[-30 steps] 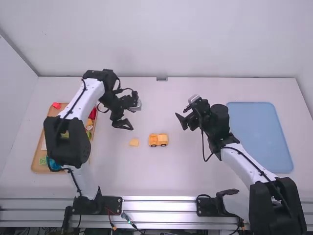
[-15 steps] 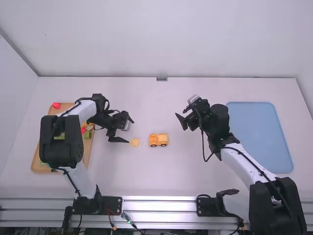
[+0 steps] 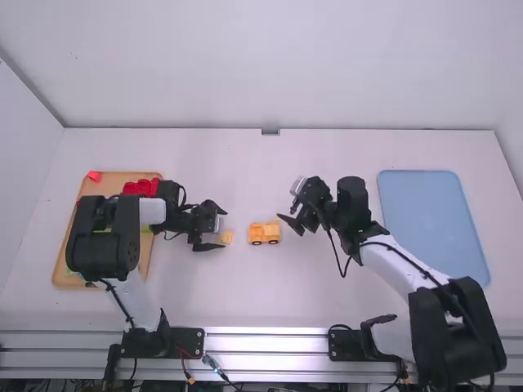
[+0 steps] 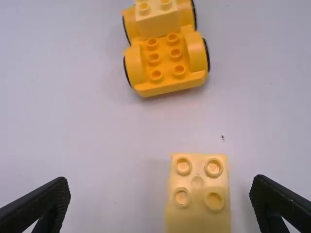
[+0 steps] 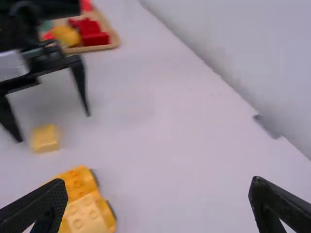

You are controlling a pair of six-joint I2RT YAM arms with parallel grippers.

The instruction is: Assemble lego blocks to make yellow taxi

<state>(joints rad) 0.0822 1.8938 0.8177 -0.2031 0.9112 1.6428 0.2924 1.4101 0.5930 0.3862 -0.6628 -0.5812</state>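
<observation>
The left gripper (image 3: 222,229) has its fingers spread around a pale yellow four-stud block (image 4: 197,196), with a gap on each side. Between the two arms' fingers, on the white tabletop (image 3: 270,294), sits an orange-yellow wheeled base (image 4: 165,73) carrying a studded block (image 4: 158,23). The right gripper (image 3: 288,211) is near it, fingers spread and empty. Left of the left fingers lies a wooden tray (image 3: 102,186) with red blocks (image 3: 141,187); well right of the right fingers, a blue mat (image 3: 433,220). Beyond both rises a plain white wall (image 3: 270,65); nearer the camera runs a metal rail (image 3: 265,341).
</observation>
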